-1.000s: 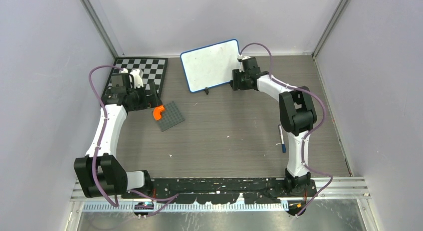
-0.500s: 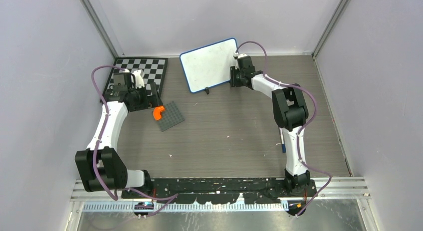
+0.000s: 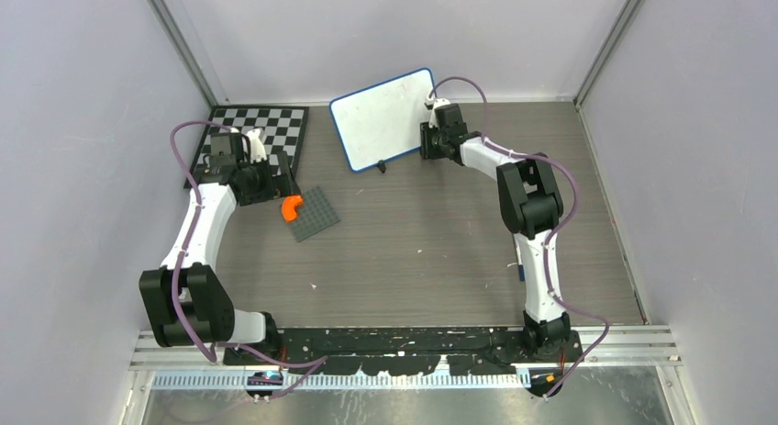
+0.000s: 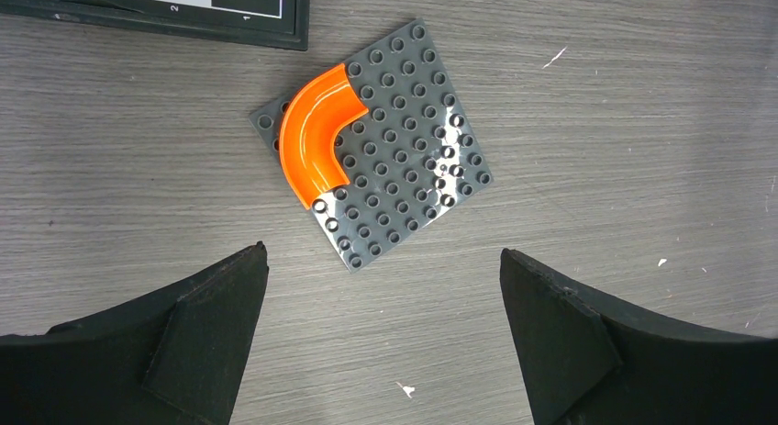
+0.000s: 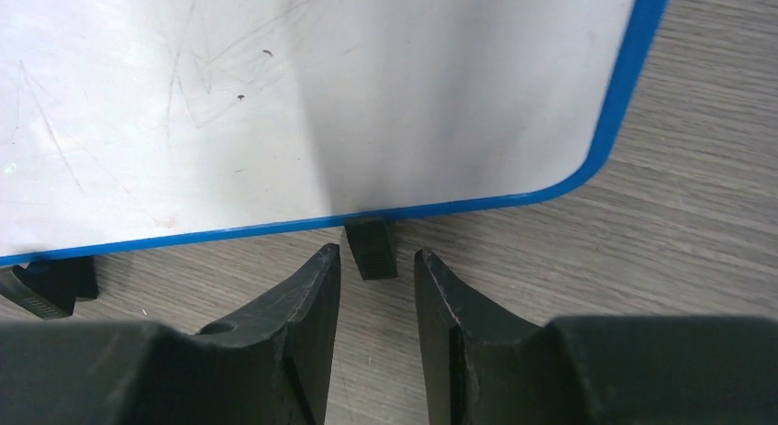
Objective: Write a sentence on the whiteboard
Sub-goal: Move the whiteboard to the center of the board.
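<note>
The whiteboard (image 3: 383, 120), white with a blue frame, stands tilted at the back of the table. Its face (image 5: 367, 95) shows only faint grey scratches, and the sentence is not in view. My right gripper (image 3: 427, 139) is low at the board's lower right edge. In the right wrist view its jaws (image 5: 376, 257) stand a little apart, and the board's black foot (image 5: 371, 246) sits just at the gap between the tips without being pinched. My left gripper (image 4: 383, 255) is wide open and holds nothing, hovering over bare table near the grey studded plate.
A grey studded plate (image 4: 404, 150) carrying an orange curved piece (image 4: 316, 136) lies left of centre. A black-and-white checkerboard (image 3: 275, 131) lies at the back left. A blue marker (image 3: 520, 272) lies on the table, mostly hidden behind the right arm. Walls close in on three sides.
My right gripper has moved left and closer to the whiteboard's lower right edge, and its jaws have narrowed. The left arm has barely shifted.
</note>
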Controlling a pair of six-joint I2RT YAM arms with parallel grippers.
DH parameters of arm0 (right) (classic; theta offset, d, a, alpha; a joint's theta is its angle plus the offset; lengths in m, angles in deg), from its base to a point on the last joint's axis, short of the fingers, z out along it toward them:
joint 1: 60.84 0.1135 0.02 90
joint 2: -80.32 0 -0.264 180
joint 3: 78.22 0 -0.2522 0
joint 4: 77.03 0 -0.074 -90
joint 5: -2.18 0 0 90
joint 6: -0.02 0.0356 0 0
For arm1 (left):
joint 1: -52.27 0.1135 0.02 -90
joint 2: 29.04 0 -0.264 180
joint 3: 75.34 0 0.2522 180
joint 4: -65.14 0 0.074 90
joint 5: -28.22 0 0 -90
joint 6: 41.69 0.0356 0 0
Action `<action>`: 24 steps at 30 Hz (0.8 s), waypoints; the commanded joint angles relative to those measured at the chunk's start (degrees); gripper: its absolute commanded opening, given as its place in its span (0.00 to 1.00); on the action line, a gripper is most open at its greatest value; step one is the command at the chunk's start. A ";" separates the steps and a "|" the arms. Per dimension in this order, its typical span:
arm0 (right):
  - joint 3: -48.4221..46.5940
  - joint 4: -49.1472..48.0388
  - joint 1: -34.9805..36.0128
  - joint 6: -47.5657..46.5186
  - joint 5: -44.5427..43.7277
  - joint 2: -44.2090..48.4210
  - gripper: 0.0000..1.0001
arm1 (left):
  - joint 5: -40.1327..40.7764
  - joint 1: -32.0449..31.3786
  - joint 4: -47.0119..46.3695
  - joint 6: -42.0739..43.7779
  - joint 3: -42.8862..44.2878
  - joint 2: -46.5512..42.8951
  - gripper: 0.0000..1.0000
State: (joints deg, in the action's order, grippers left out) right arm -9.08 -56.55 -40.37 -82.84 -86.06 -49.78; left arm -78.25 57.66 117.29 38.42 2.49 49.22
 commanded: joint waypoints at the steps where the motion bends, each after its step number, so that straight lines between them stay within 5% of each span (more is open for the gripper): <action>1: -0.55 -6.04 0.45 -2.24 2.05 -0.18 0.40 | -0.45 0.17 -1.89 0.04 2.24 -0.13 1.00; 9: 0.03 -9.35 0.42 -4.23 2.63 -0.41 0.34 | -0.44 0.22 -1.66 0.05 2.88 0.61 1.00; 16: 0.36 -5.14 0.38 -4.68 1.91 0.99 0.01 | -0.10 0.15 -1.15 0.31 3.16 0.34 1.00; 24: 11.92 -5.40 0.45 -2.38 2.16 10.00 0.00 | -0.75 0.18 -1.01 0.33 2.64 -0.87 1.00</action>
State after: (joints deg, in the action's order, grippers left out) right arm -2.81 -63.02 -40.17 -87.21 -84.45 -47.07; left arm -78.27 57.66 117.29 38.44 3.13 49.74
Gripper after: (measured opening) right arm 0.117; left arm 0.996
